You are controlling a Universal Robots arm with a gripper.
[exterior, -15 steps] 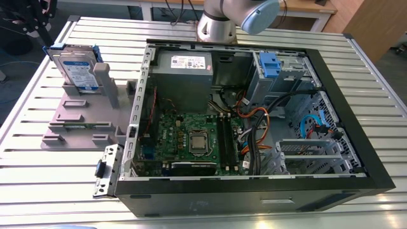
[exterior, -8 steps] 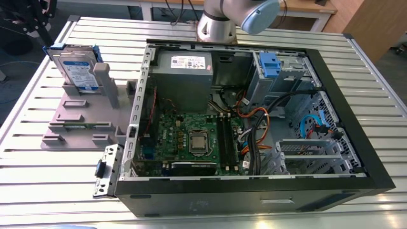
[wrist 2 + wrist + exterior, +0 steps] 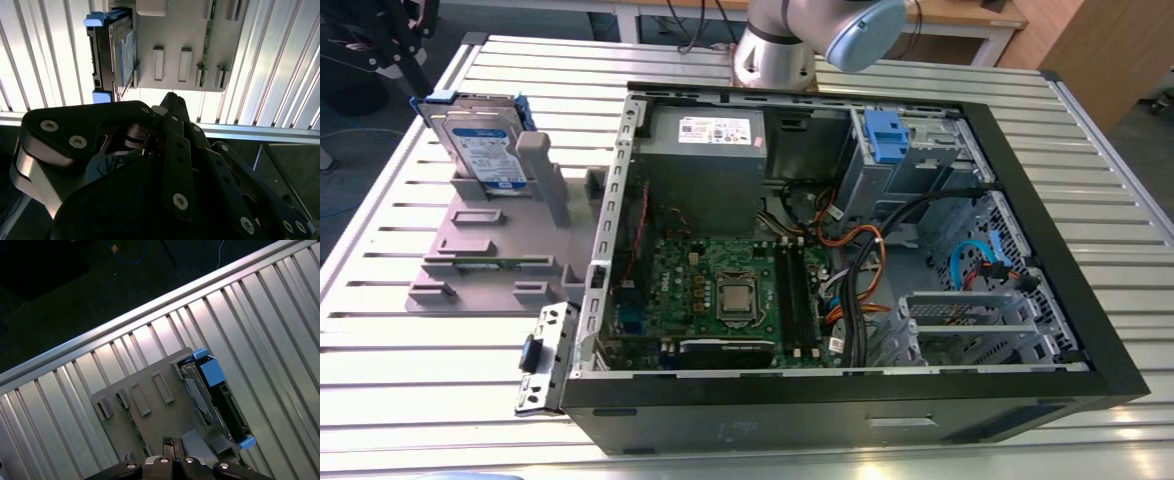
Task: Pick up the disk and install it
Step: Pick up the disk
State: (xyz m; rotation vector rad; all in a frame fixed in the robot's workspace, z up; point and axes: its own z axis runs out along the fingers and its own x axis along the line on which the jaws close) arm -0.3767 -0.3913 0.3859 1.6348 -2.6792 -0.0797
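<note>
The scene is viewed from high up and at a slant in the exterior view, some way off, so that the open computer case [image 3: 827, 412] is taken in whole and the slatted table [image 3: 374, 340] in large part. Both wrist views are aimed steeply down past the gripper [image 3: 170, 100], close above the table. The grey fixture [image 3: 165, 421] and the disk [image 3: 205, 395], just ahead of the tool, are shared by all three views.

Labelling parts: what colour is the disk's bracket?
Blue; the bracket shows best in the exterior view.
</note>
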